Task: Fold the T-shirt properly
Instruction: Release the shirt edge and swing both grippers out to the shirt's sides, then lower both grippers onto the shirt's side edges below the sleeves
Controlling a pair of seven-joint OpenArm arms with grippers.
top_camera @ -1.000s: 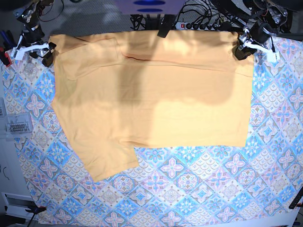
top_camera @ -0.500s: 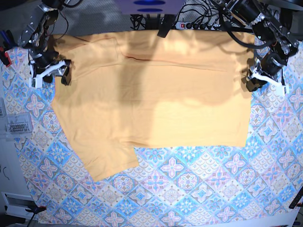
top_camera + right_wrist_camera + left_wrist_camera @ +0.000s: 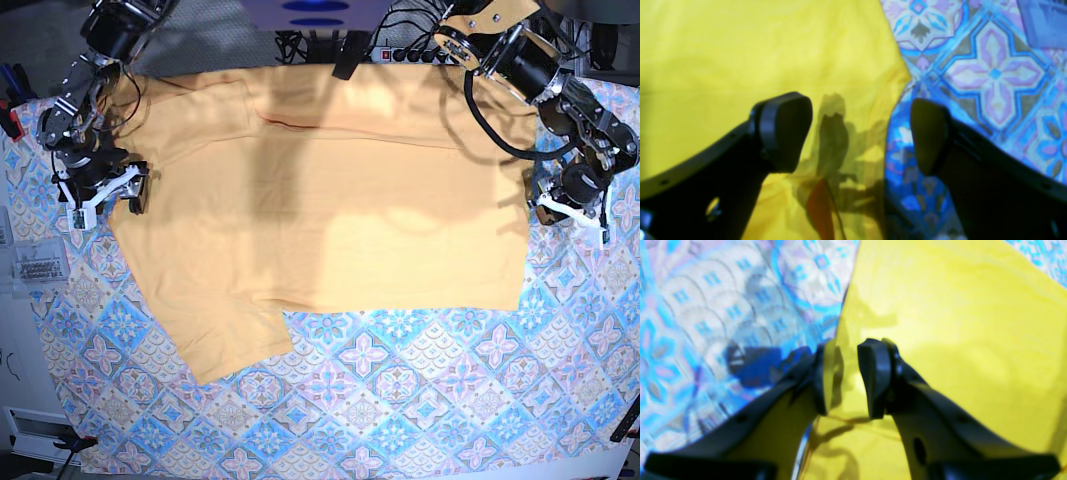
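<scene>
This looks like a robotics lab or test bench, not a home. A work table is covered with a blue-and-pink patterned cloth [image 3: 400,400], and two black robot arms [image 3: 520,60] are mounted at its far edge. At the near left corner sits a tangle of black cables [image 3: 400,25]. A small clear box [image 3: 35,268] at the side perhaps holds parts.

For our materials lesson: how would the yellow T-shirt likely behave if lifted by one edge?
The T-shirt lies flat with soft creases, so it would probably drape limply. It looks thin, so likely light. On the patterned cloth it may drag and bunch rather than slide cleanly.
</scene>
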